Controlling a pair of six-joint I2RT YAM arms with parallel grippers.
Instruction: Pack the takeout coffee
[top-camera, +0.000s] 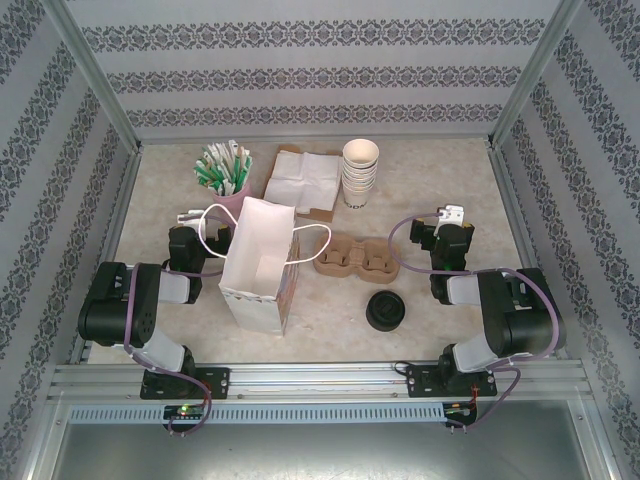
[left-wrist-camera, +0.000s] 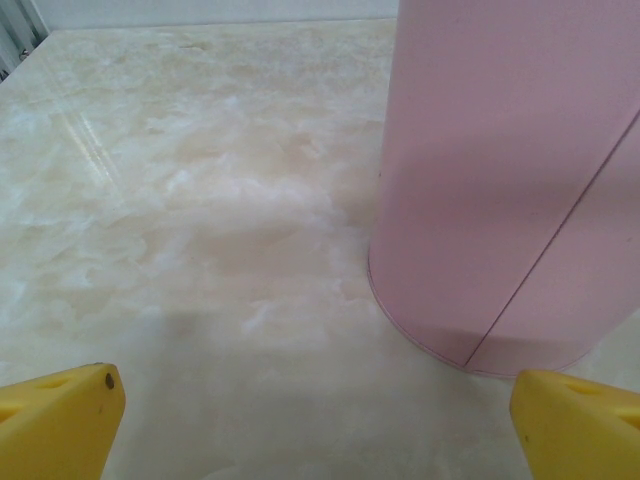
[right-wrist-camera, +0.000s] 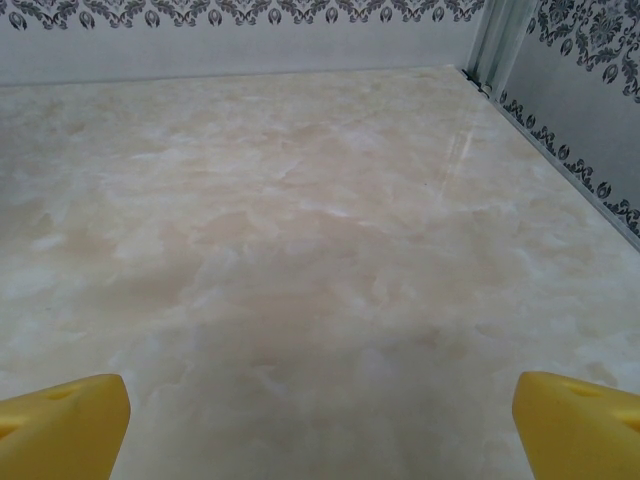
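**A:** What takes up most of the surface?

**B:** The white paper bag. It stands upright left of centre, with its mouth open to the top and its handles splayed aside. I'd guess that's so a cup can go straight down into it.

**A:** And after that?

**B:** The cardboard carrier lies flat at the centre, just right of the bag. The napkins, the stack of lidless cups and the pink holder of straws sit along the far edge, out of the way.

**A:** Where are the takeout coffee lids?

**B:** Toward the front edge, right of centre, near the carrier but apart from it. From above I can only see black lids, with no cup under them. Nothing is holding them.

**A:** What about the 2 end effectors?

**B:** The left end effector has its fingers wide apart, low beside the pink holder. The right end effector is also spread wide, over bare surface near the right edge. It's closer to the lids, so it's probably the one to fetch them.
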